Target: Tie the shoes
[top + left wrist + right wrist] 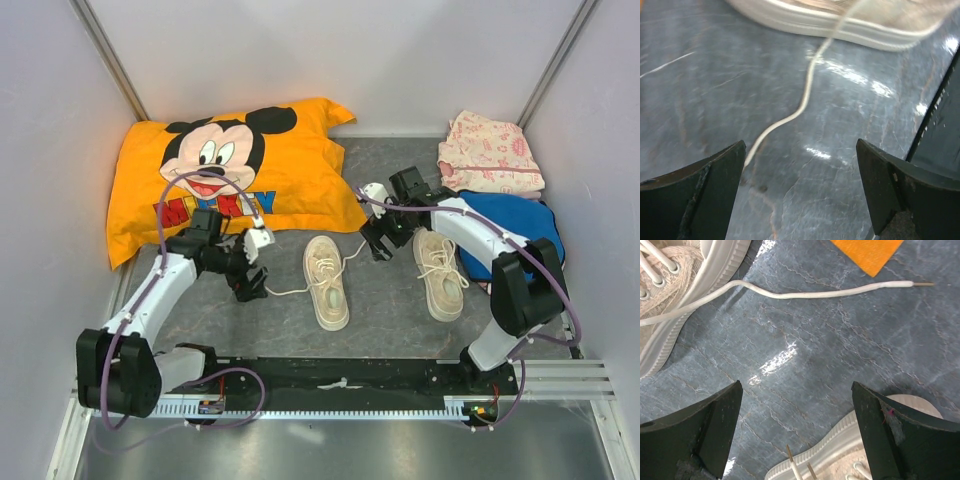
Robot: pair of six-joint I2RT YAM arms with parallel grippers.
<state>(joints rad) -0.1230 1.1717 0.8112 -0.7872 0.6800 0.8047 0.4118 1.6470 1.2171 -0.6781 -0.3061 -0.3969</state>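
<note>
While the orange pillow [250, 160] lies behind them, the left shoe [327, 283] and right shoe [438, 273] sit side by side mid-table, only the left one untied. Both arms flank the left shoe, jaws wide apart and empty: left gripper [801, 152] low over its left lace [807, 90], right gripper [796, 392] above its right lace [815, 292], likely to grasp each end.

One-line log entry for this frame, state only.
centre shoe: untied | other shoe: tied | left gripper: open, low over centre shoe's lace | right gripper: open, between shoes
</note>
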